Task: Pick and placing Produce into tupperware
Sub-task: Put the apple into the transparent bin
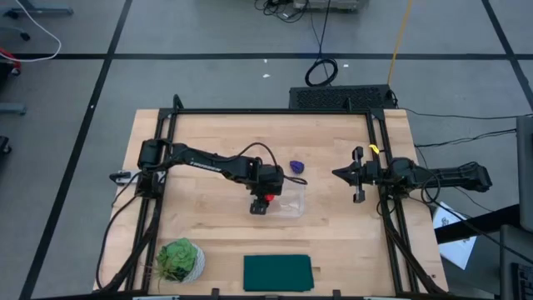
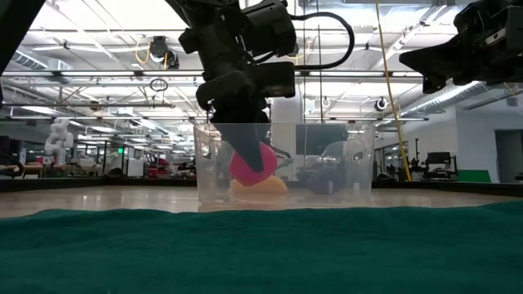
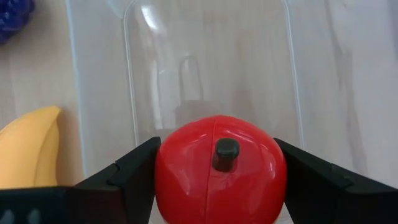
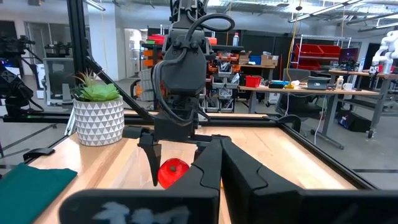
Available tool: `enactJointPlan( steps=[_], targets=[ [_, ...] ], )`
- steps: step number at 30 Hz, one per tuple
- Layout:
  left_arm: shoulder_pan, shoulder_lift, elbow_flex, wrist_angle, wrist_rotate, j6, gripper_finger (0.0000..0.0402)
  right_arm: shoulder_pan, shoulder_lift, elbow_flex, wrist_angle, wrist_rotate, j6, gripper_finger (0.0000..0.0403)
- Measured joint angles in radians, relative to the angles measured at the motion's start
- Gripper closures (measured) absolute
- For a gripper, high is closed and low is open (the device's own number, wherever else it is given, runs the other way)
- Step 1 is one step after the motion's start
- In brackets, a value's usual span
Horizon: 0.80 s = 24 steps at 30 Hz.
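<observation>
- Left arm stretched from its base at the table's left edge toward the middle, forearm nearly level, wrist bent down over the clear container.
- Left gripper pointed down into the near-left part of the container, fingers set wide and pressing both sides of the red fruit.
- Red fruit clamped between the two dark fingers, dark stem stub facing the wrist camera; seen in the low view inside the container walls, just above the floor, whether touching it cannot be told.
- Container upright on the wooden table, lid off, near the table's middle.
- Banana lying on the wood just outside the container wall, beside the gripped fruit; shows in the low view as a pale yellow-orange shape low behind the clear plastic.
- Purple grapes resting on the table just beyond the container's far edge, apart from it.
- Right arm held at the table's right side, reaching inward and level, well apart from the container.
- Right gripper raised above the table, fingers pressed together, holding nothing, tips aimed toward the left arm.
- Potted green plant at the near-left corner, in a white patterned pot.
- Dark green cloth flat at the near edge, between the plant and the table's right side.
</observation>
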Motion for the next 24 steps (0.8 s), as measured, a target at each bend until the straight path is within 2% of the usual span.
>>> enactJointPlan(
  steps=[5, 24],
  targets=[
    [0.001, 0.000, 0.000, 0.001, 0.000, -0.027, 0.0131, 0.000, 0.000, 0.000, 0.000, 0.000, 0.007, 0.0403],
    [0.008, 0.048, 0.000, 0.000, 0.001, 0.018, 0.0131, 0.000, 0.013, 0.000, 0.004, 0.001, 0.006, 0.0403]
  ],
)
